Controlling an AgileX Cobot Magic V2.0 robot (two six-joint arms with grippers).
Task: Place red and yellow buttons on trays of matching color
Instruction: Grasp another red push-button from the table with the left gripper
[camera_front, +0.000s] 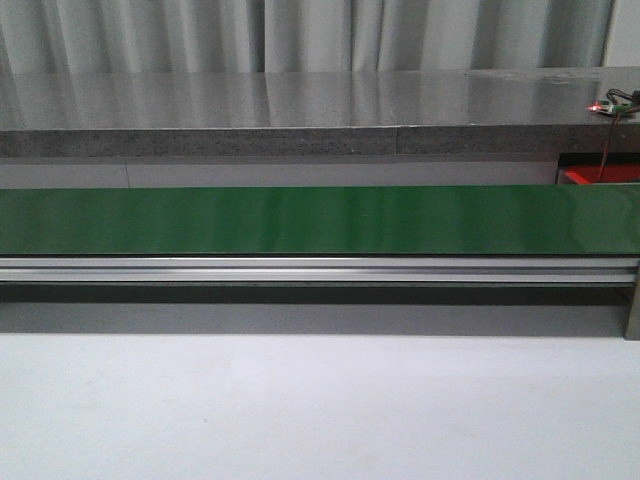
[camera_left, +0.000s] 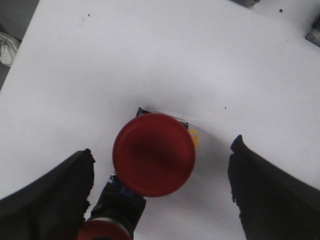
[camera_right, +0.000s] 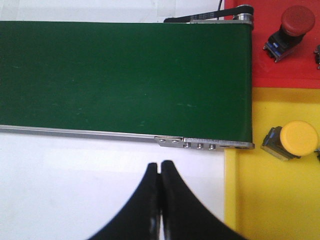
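While the green conveyor belt (camera_front: 300, 220) runs bare across the front view, the left gripper (camera_left: 160, 175) hangs over the white table (camera_left: 150, 55), fingers (camera_left: 55, 195) spread wide, a red mushroom button (camera_left: 153, 154) upright between them, not touching either; a second red cap (camera_left: 102, 231) shows at the frame edge; right gripper (camera_right: 160, 167) pressed together, holding nothing, near the belt end; one red button (camera_right: 290, 27) lies on the red tray (camera_right: 280, 70), one yellow button (camera_right: 292, 140) on the yellow tray (camera_right: 270, 200).
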